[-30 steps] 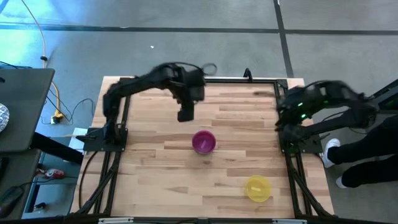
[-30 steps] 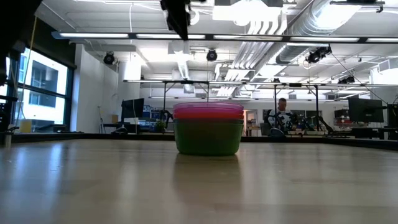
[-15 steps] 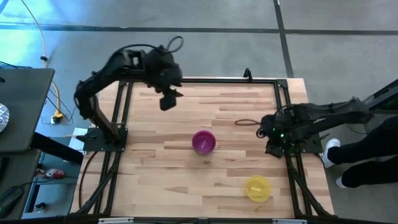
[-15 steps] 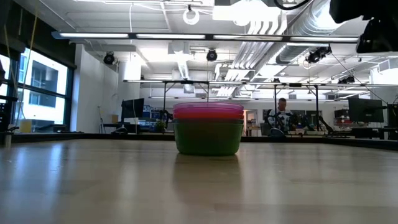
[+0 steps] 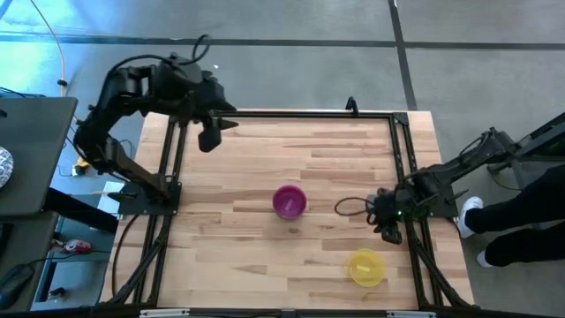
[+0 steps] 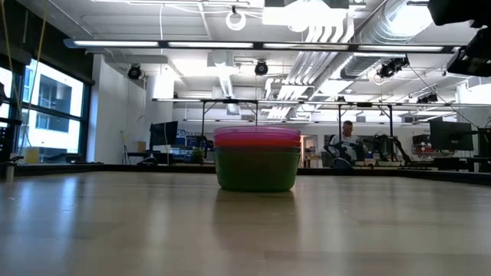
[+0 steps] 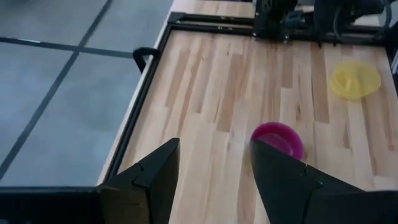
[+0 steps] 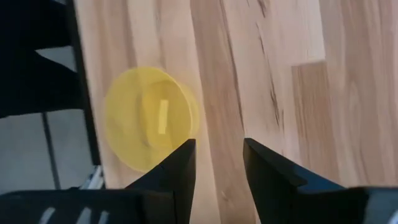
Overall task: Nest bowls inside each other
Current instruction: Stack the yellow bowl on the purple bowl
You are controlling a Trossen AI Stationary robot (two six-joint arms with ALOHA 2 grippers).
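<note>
A stack of nested bowls (image 5: 289,201) stands on its base mid-table, purple on top; the low view shows the stack (image 6: 257,159) as red and pink rims over a green bowl. A lone yellow bowl (image 5: 365,267) rests on the table near the near-right corner. My left gripper (image 5: 209,139) hangs open above the far-left corner, far from the stack (image 7: 277,138). My right gripper (image 5: 389,231) is open, above the table just far of the yellow bowl (image 8: 149,118). A blue bowl does not show.
A black metal frame (image 5: 402,168) rims the wooden table. A cable loop (image 5: 349,208) hangs by my right wrist. A person's shoes (image 5: 472,212) stand beyond the table's right edge. Bare wood lies between the stack and the yellow bowl (image 7: 355,79).
My left gripper has drawn back from above the stack toward the table's far-left corner. My right arm has swung from the far-right corner toward the near edge, arriving close to the yellow bowl. Both the stack and the yellow bowl have stayed put.
</note>
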